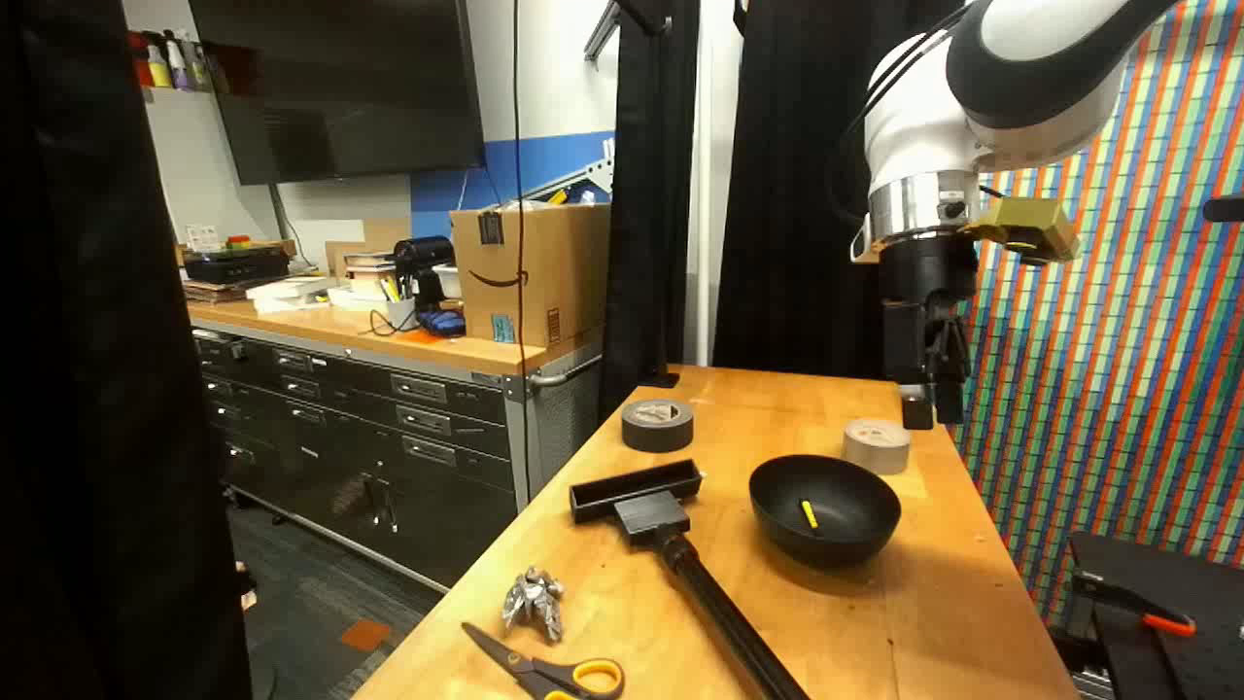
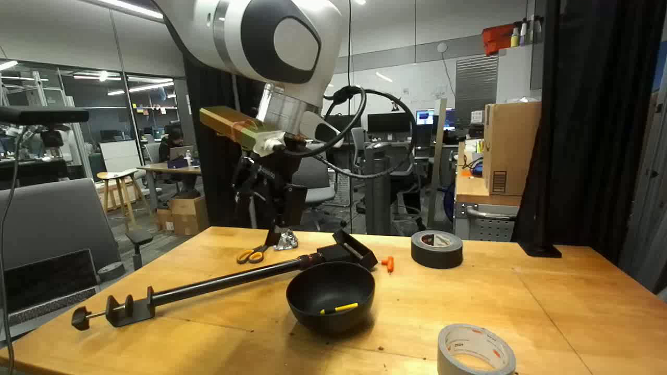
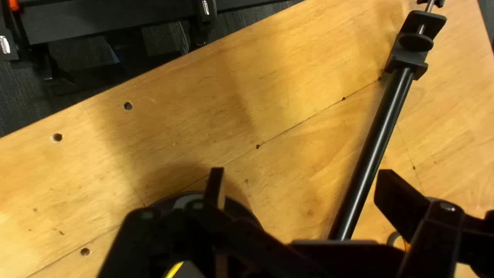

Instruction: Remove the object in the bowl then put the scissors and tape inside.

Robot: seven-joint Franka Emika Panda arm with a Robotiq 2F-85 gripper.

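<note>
Black, widely spread fingers [image 3: 399, 202] are hanging empty, requiring crosswise alignment above the slim yellow stick [image 2: 340, 308] in the round black bowl [image 2: 318, 287].

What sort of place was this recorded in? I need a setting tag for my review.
Most likely a robotics lab or workshop, though the pictures carry no sign saying so: there is a large white robot arm, a workbench with black drawers, and computer monitors in the background.
</note>
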